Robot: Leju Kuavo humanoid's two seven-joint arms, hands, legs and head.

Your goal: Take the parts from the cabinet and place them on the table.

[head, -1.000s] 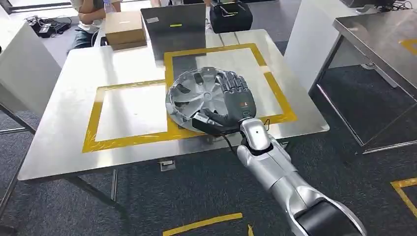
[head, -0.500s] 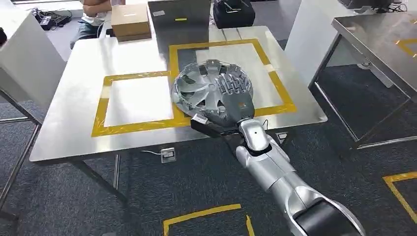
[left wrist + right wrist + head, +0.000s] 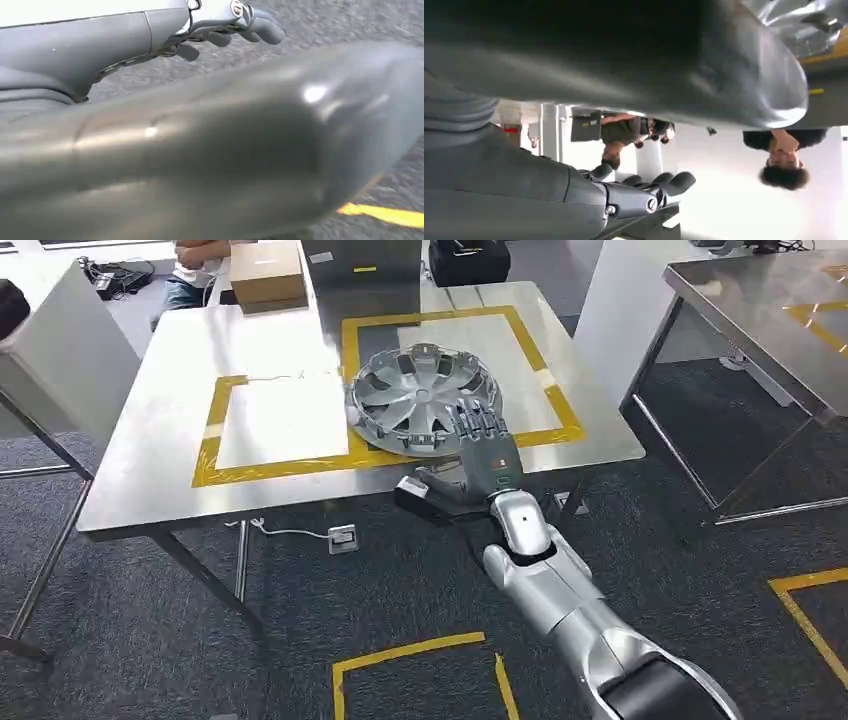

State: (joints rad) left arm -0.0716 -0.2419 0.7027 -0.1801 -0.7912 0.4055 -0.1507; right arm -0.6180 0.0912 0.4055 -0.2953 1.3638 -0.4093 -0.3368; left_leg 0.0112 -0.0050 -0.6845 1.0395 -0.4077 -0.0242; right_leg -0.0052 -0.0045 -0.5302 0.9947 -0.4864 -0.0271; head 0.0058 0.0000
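As I watch from the head view:
Right hand (image 3: 487, 455): fingers spread, flat, holding nothing I can see.
Hubcap (image 3: 420, 400): at its 11 o'clock, lying in the table's (image 3: 150, 470) taped square, rim under fingertips.
Left hand (image 3: 220, 25): hanging, fingers curled.

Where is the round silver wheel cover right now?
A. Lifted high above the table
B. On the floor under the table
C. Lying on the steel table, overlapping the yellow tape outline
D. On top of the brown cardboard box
C: the round silver wheel cover lies on the steel table, across the yellow tape outline, with the robot's right hand at its near edge.
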